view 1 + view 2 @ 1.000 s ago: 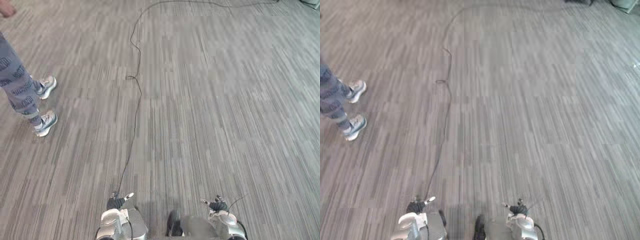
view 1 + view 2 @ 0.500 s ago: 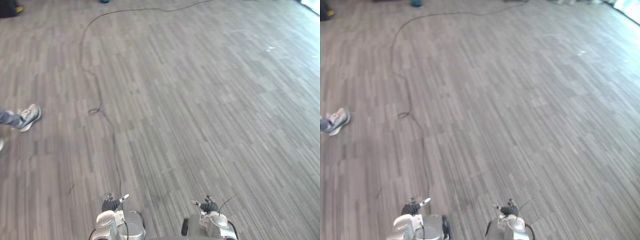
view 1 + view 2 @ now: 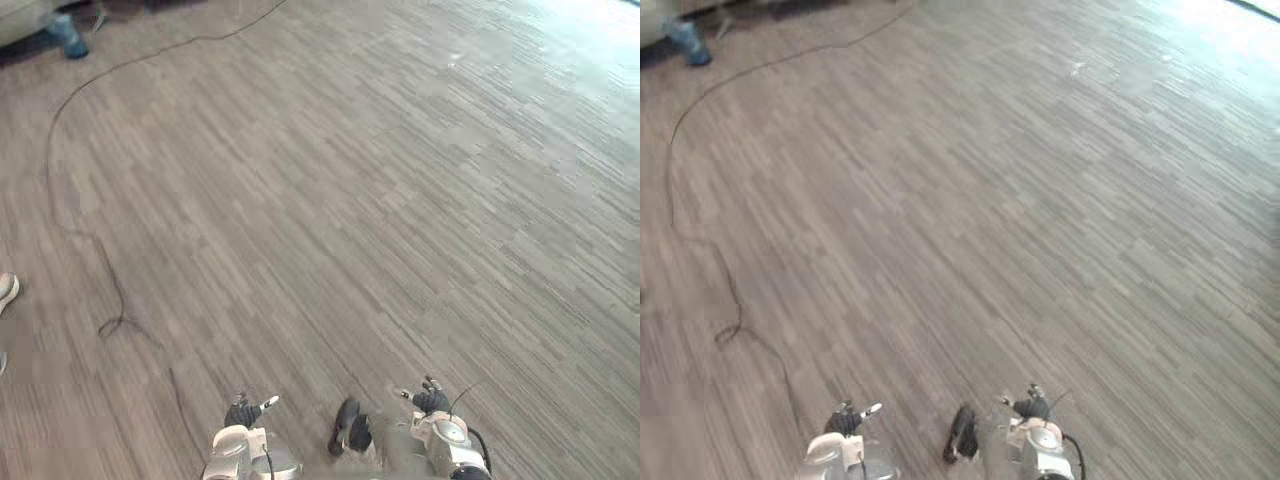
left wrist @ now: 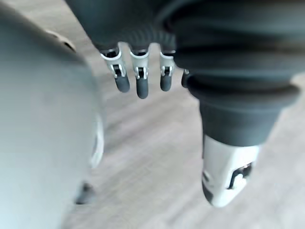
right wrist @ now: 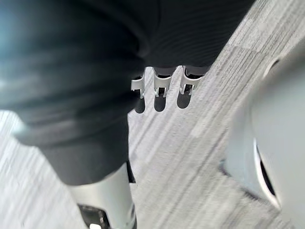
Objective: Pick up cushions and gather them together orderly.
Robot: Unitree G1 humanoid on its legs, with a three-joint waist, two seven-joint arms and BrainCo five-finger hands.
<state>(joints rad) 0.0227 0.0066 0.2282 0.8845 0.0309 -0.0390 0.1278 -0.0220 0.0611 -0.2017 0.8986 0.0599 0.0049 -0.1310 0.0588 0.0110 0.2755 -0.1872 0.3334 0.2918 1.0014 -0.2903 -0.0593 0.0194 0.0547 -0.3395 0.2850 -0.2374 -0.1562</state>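
- Left robot hand: hangs low at the robot's side over the floor. In its wrist view the fingers point down, straight and relaxed, with the thumb set apart. Nothing lies between them, so the hand is open and empty.
- Right robot hand: same posture on the other side. Its fingers are loose and uncurled and its thumb stands clear, with only striped carpet past them. Open, holding nothing.
- Cushions: neither robot hand carries one. I cannot tell where they lie from this stretch of the room.
- Surroundings: grey striped carpet runs ahead to a bright patch of light at the far right.
- A small blue object sits by the far left edge, too distant to identify.
- A person's pale shoe stands at the left margin, well apart from the robot.
- Progress, as a judgement: no cushion is picked up, and no gathered pile or row can be made out. The task looks to be at a locate-and-approach stage.
- Left to do, judged from the task: find each cushion, close a robot hand on it, carry it to one spot and line the cushions up neatly.
- Risk, as a judgement: the person nearby calls for care in any turn to the left.
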